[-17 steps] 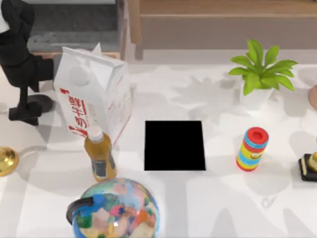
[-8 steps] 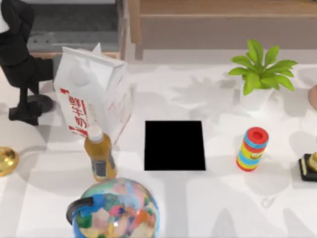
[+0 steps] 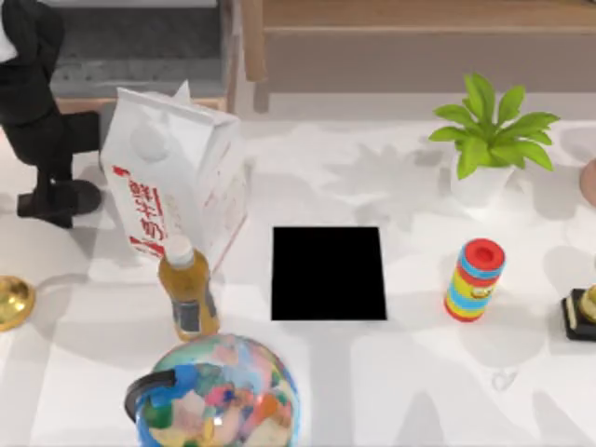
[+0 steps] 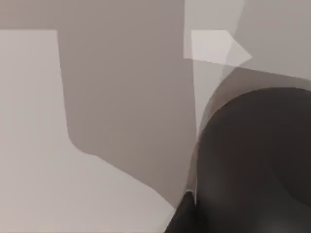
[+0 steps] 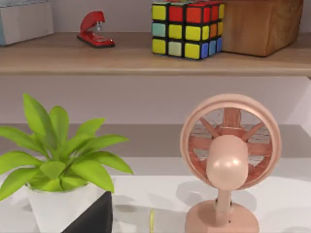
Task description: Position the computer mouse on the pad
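Observation:
The pad (image 3: 329, 273) is a flat black rectangle lying bare at the table's middle. At the far left of the table, behind the milk carton, my left gripper (image 3: 45, 203) hangs low on its black arm. A dark oval right beside it is the computer mouse (image 3: 80, 196). The left wrist view has the mouse's dark domed top (image 4: 252, 160) very close. Whether the fingers touch it is hidden. A black edge of my right gripper (image 5: 92, 216) lies in the right wrist view, in front of the plant pot.
A milk carton (image 3: 177, 177) and a juice bottle (image 3: 188, 289) stand between the mouse and the pad, and a globe is at the front edge. A potted plant (image 3: 489, 140), a striped can (image 3: 475, 279) and a pink fan (image 5: 228, 165) are on the right. A brass bell (image 3: 11, 303) is at the left edge.
The left gripper has shifted a little toward the table's back, closer over the dark mouse. The pad and the other objects have not moved.

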`<state>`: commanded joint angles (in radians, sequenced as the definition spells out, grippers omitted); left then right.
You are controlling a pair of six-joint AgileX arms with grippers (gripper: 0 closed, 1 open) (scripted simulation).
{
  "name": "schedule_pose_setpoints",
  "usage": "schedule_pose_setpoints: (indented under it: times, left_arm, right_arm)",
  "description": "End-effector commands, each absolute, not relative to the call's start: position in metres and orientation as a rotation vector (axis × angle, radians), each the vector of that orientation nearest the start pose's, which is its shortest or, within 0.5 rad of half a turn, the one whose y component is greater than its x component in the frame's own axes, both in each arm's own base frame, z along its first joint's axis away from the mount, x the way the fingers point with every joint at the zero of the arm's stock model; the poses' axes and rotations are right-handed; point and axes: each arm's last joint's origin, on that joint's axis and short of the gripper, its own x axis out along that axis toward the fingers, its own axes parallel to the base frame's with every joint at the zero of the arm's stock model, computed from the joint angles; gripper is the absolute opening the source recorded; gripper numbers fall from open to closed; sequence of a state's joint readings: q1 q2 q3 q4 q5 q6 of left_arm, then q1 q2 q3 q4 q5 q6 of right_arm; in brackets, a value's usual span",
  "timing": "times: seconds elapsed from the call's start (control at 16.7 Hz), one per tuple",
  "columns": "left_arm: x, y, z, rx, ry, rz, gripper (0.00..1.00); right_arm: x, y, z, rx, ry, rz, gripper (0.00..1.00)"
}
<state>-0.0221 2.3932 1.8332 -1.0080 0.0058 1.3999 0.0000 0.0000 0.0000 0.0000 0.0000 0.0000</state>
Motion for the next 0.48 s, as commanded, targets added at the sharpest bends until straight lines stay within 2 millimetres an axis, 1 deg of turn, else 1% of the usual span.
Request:
schedule_pose_setpoints:
  times: [0.06,0.12,0.48]
  left_arm:
    - [0.459,-0.0051,0.1011,1.091,1.278,-1.089,0.02]
    - [0.459,-0.0051,0.1011,1.091,1.278,-1.089,0.0]
    - [0.459,-0.0051,0.1011,1.091,1.278,-1.089,0.0]
  right_arm:
    - [0.1057,-0.0012,0.16,0.0,0.0,0.0,1.0]
    - [0.1057,-0.0012,0.16,0.0,0.0,0.0,1.0]
    - [0.1057,-0.0012,0.16,0.0,0.0,0.0,1.0]
